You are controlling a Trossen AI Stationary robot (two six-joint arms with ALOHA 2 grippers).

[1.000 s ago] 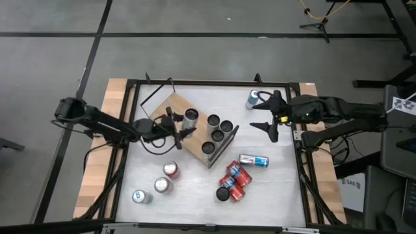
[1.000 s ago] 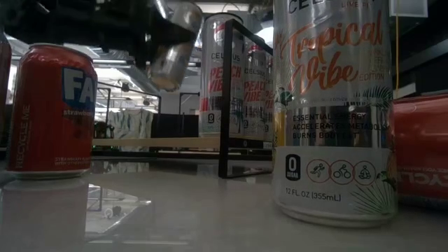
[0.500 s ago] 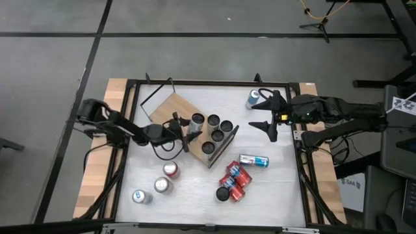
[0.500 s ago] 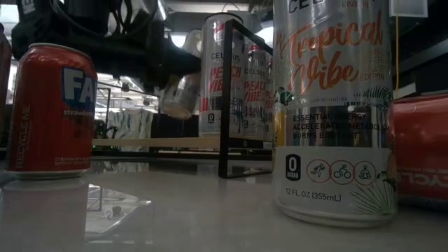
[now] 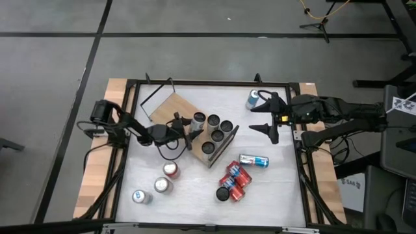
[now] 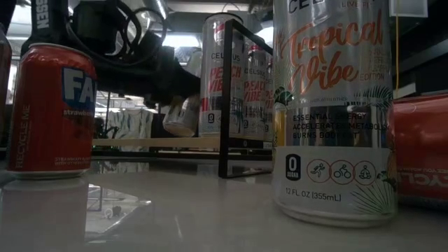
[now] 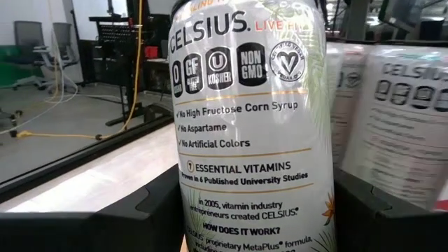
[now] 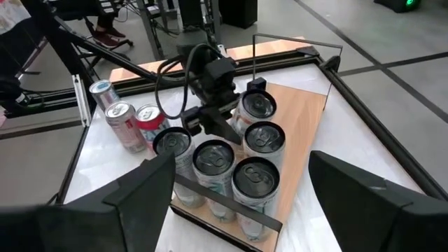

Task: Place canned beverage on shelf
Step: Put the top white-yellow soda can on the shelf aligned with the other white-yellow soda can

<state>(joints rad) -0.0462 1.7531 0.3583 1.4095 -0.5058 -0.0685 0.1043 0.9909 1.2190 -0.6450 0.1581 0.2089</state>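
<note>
The shelf (image 5: pixel 170 107) is a light-wood board on a black wire frame, lying aslant in the table's middle. Several cans (image 5: pixel 218 136) stand upright on its right end. My left gripper (image 5: pixel 194 123) reaches in level from the table's left, shut on a white Celsius can (image 5: pixel 197 119) beside those cans. In the low view the can (image 6: pixel 180 115) hangs slightly tilted just above the board (image 6: pixel 140 143). My right gripper (image 5: pixel 264 116) hovers open above the table's far right, with nothing between its fingers. My left gripper pinches the can's side wall (image 7: pixel 203 217) between its two fingers, one on each side. The fingers lie level and come from the table's left. The can is nearly upright, top up, its base a little above the shelf board; whether it touches the board I cannot tell.
A can (image 5: pixel 253 99) stands at the far right, close to my right gripper. A blue can (image 5: pixel 253 160) lies on its side right of the shelf. Red cans (image 5: pixel 233 182) cluster at the near right. Three more cans (image 5: pixel 162 186) stand at the near left.
My left gripper has gone down and a little toward the table's right, carrying the can. The can has sunk from well above the shelf to just above the board, next to the standing cans. My right gripper has kept its place.
</note>
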